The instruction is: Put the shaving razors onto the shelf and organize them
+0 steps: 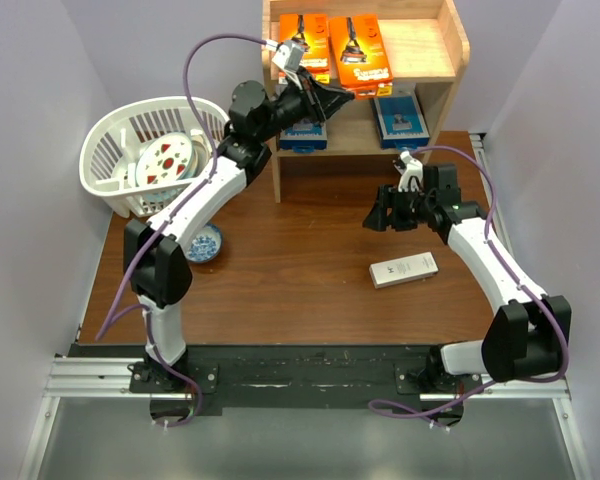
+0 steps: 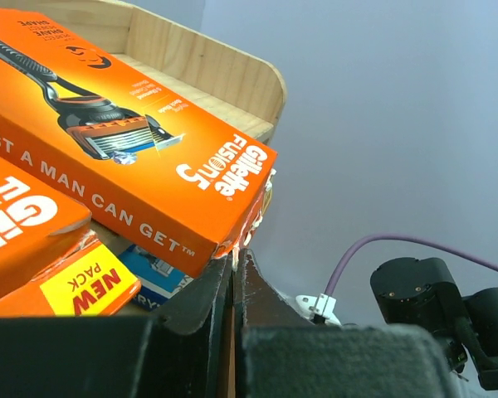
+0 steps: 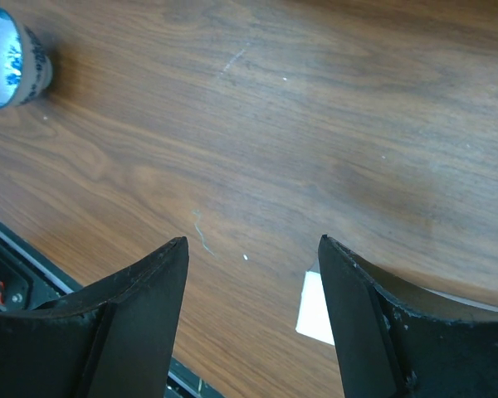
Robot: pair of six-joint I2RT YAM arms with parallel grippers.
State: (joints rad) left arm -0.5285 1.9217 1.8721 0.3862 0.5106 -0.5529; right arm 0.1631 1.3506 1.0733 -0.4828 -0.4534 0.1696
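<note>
Resting: left hand [image 2: 234, 259] closed at corner of orange razor pack [image 2: 141, 157] | right hand [image 3: 253, 242] wide, empty, above table [image 3: 315, 124]

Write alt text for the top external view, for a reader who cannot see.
The left pincer, shut, is at an orange razor pack on the upper tier of the pine shelf. The right pincer hangs open over the brown table, near a white pack lying flat.

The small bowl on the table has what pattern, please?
Bowl: blue-on-white print; right wrist view.
</note>
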